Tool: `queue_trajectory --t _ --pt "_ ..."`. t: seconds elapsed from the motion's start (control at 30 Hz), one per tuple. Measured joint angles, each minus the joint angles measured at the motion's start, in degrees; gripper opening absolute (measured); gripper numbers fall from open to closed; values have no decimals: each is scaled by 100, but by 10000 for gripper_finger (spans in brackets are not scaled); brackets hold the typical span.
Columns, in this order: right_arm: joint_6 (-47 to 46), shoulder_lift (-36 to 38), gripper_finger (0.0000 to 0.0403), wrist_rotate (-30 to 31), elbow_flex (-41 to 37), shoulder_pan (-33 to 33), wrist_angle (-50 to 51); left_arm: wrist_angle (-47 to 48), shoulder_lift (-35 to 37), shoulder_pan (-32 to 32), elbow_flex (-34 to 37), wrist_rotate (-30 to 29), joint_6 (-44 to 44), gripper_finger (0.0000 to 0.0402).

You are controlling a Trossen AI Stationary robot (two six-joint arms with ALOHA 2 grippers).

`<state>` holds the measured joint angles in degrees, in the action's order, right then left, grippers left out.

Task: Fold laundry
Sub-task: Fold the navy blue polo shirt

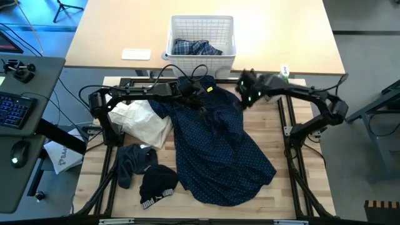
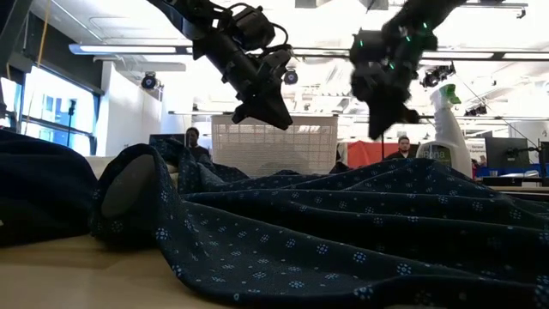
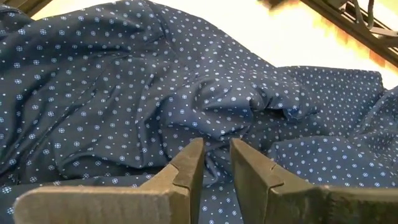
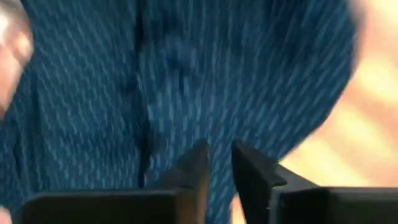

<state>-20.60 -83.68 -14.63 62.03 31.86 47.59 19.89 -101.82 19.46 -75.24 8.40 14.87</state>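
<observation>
High view: the navy dotted shirt [image 1: 215, 147] lies rumpled across the desk [image 1: 94, 181], left tool [image 1: 201, 107] and right tool [image 1: 245, 95] above its collar end; both wrist views: fingers [image 3: 186, 168] narrowly parted, gripping nothing.

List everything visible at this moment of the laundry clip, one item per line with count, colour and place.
navy dotted shirt: one, navy with white dots, spread crumpled over the table's middle
plaid shirt: one, blue and white, inside the basket
basket: one, white lattice, on the far tan tabletop
cream cloth: one, off-white, left of the navy shirt
dark grey garment: one, near left of the table
black piece: one, black with white trim, at the near edge
spray bottle: one, white and green, far right
left gripper: one, dark, above the navy shirt's upper part, narrow gap, holding nothing
right gripper: one, dark, above the shirt's far right edge, narrow gap, empty
</observation>
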Motion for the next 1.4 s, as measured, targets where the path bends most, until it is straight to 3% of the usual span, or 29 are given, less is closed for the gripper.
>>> queue_trajectory --t 0.17,0.3,0.43,0.57,0.63,0.77,1.0,1.27,1.4 --pt "-996 -9 153 259 -1243 -291 -440 -1 0 0 0 -2 -2 64" --pt "-1771 -11 182 238 -2202 -442 -1679 -3 2 0 0 -4 -2 64" --pt "-2291 22 153 241 -2876 -561 -3062 -5 4 0 0 -4 -2 64" --pt "-2241 22 58 668 -2960 -599 -3348 -5 4 0 0 -9 -4 64" --pt "-1938 41 16 921 -2807 -560 -3034 -5 4 0 0 -9 -6 64" --pt "-1401 190 12 1963 -2068 -426 -1847 -3 4 0 0 -11 -108 64" --pt "141 271 2 3101 -151 -228 186 38 3 -2 64 -17 -245 64" --pt "1079 269 1 3398 1324 128 1337 736 -46 -4 85 -213 -649 64" --pt "1184 269 1 3836 1997 266 2213 847 -55 -1 123 -450 -742 64"
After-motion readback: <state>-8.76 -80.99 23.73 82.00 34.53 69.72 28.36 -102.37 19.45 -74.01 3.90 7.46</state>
